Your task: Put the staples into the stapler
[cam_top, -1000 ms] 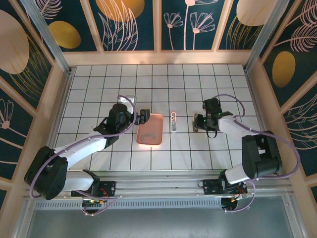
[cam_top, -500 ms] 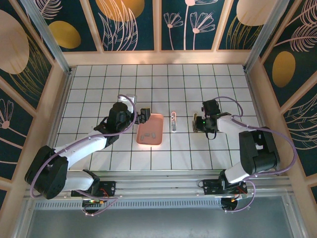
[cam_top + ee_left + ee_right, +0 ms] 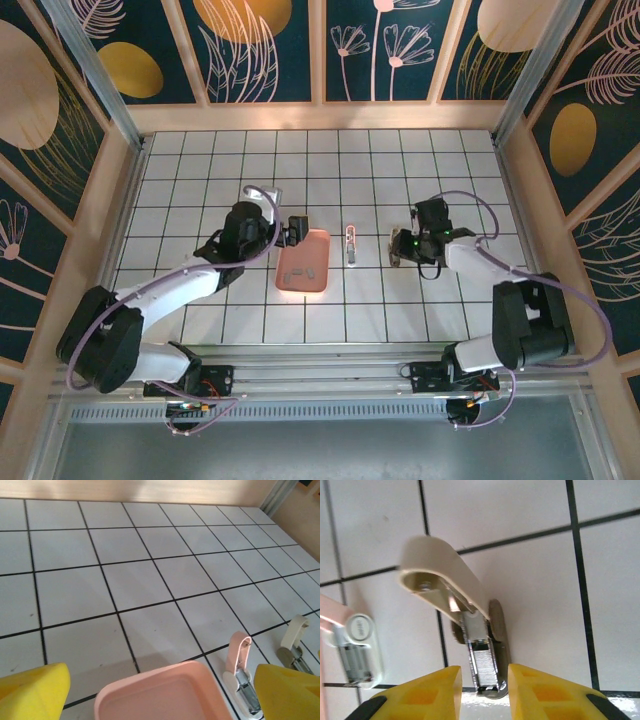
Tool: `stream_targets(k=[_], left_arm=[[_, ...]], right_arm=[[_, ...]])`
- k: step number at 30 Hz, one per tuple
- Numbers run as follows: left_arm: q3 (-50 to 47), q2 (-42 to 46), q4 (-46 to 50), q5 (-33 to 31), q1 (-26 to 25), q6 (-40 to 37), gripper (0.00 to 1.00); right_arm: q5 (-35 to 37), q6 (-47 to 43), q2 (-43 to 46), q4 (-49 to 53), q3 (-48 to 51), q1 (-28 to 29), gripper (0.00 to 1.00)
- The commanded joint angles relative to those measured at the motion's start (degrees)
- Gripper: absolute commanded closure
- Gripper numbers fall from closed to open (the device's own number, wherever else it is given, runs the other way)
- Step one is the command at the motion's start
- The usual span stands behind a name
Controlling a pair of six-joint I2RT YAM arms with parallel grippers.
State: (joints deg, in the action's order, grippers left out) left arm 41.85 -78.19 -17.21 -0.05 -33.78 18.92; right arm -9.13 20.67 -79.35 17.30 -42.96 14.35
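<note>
Yellow pads of the right tool [image 3: 485, 674] sit either side of the front end of the beige stapler [image 3: 440, 575], with almost no gap. I can't tell whether it's clamped or only straddling. The lid [image 3: 427, 560] is hinged up and the magazine channel [image 3: 482, 662] is exposed (there's ribbed metal in it, pusher or staples, can't say). Just beside it on the white tiled worktop [image 3: 530, 580] lies a white stapler [image 3: 357, 650], then the pink tray [image 3: 125, 687]. The staples [image 3: 310, 270] are in that tray, a few small grey strips lying flat and well apart from the beige stapler. The left tool [image 3: 161, 680] hangs over the tray's far end with its jaws spread wide and nothing in them. My read is that the step in hand is the pickup: right steadies the stapler, left fetches a strip. To do it well:
- Bring the left tool straight down on one strip only.
- Line the pads up across the strip's short width so it can't pivot.
- Close gently, since the strips are thin and will likely skate on the tray floor or snap.
- Lift clear of the tray rim before traversing, and go round the white stapler rather than over it.
- Lay the strip legs-down into the channel from the open front, parallel to the rail.
- The right tool should get a firm hold low on the base and keep off the lid, or it may drop shut mid-insert.
</note>
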Motion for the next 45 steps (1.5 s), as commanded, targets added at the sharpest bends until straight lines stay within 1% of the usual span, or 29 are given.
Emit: stream_targets(k=[1,3,7,10,13,16,20,25,28,32,38,45], left_arm=[[4.91,-2.69,1.43,4.31,-0.35,-1.2,0.07],[8.03,-4.92,2.71,6.35,-0.33,-1.2,0.07],[13.49,-10.09,3.96,9.85,-0.95,-1.16,0.08],[19.91,-15.23,5.71,11.57,-2.63,-1.61,0.09],[26.6,-21.35,8.45,12.76,-4.92,-2.34,0.1],[33.85,-27.3,11.4,14.64,-7.09,-3.4,0.1],[43.01,-35.0,15.17,17.15,-9.33,-4.43,0.11],[52.45,-42.61,18.9,20.35,-11.35,-4.6,0.12],[56.66,-46.37,20.14,22.46,-12.16,-3.9,0.12],[61.82,-50.59,21.84,23.67,-12.88,-3.45,0.14],[66.56,-55.13,23.34,24.9,-13.59,-2.56,0.15],[69.04,-58.37,24.25,26.01,-13.85,-1.98,0.15]], right_arm=[[-3.54,1.68,3.75,-0.99,1.86,-1.95,0.68],[-6.8,2.37,5.25,-2.51,3.28,-3.52,0.68],[-10.33,2.59,7.88,-4.1,6.61,-6.83,0.68],[-13.86,2.94,9.16,-5.64,9.69,-10.09,0.68],[-19.21,5.12,9.93,-9.52,13.57,-12.46,0.68],[-23.11,7.41,10.18,-14.02,16.63,-13.12,0.68],[-25.41,9.15,9.75,-17.61,18.88,-13.15,0.68],[-26.24,9.75,9.09,-19.56,20.23,-13.17,0.69],[-26.05,9.57,8.57,-20.07,20.55,-13.13,0.7],[-26.05,9.44,7.11,-20.65,20.46,-13.2,0.71],[-26.03,9.48,5.03,-21.79,20.28,-13.12,0.72],[-25.94,9.09,2.65,-22.76,20.11,-13.18,0.73]])
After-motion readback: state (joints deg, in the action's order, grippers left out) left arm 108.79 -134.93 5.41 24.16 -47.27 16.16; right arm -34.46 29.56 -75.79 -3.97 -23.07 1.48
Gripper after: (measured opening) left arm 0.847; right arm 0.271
